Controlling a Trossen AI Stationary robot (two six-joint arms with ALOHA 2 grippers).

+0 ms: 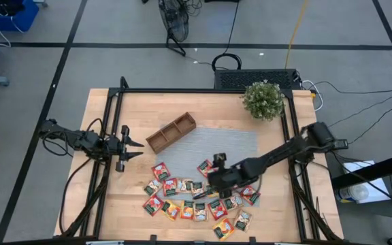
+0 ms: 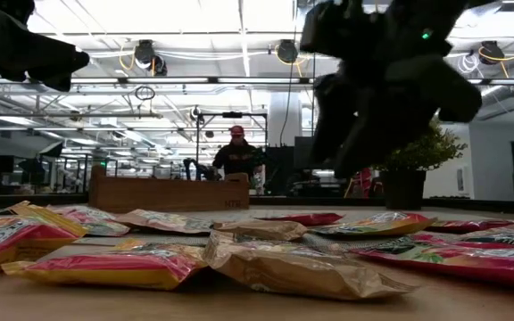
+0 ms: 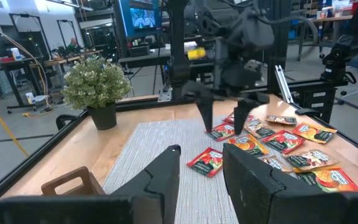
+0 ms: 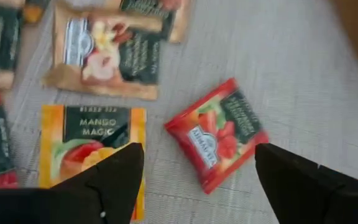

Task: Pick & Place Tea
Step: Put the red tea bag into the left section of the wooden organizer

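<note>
The step in hand looks like the approach to a pick. The right claw (image 4: 197, 186) hangs low over a red sachet (image 4: 217, 133), fingers spread wide, one on each side of it and nothing between them. The next move, as I judge it, calls for a short straight drop so the fingertips (image 4: 114, 171) bracket the sachet's edges before they close. The packet is flat and thin, lying at a slant on the mat (image 4: 291, 68), so the tips must reach right down to the weave or they will slide over it. An orange mango sachet (image 4: 92, 146) lies just beside one finger and could be nudged or caught along with it.

The rest of the tea (image 1: 196, 201) lies scattered over the near half of the counter (image 1: 101, 204), partly on the mat, none yet in the tray (image 1: 171, 133), which stands beyond at the mat's far left corner.

The right arm reaches in from the right edge, stretched long and low, wrist bent down over the pile. The left claw (image 1: 136, 147) waits well off at the left, raised, fingers partly apart and empty, aimed across the counter. A plant (image 1: 263, 100) stands at the far right.
</note>
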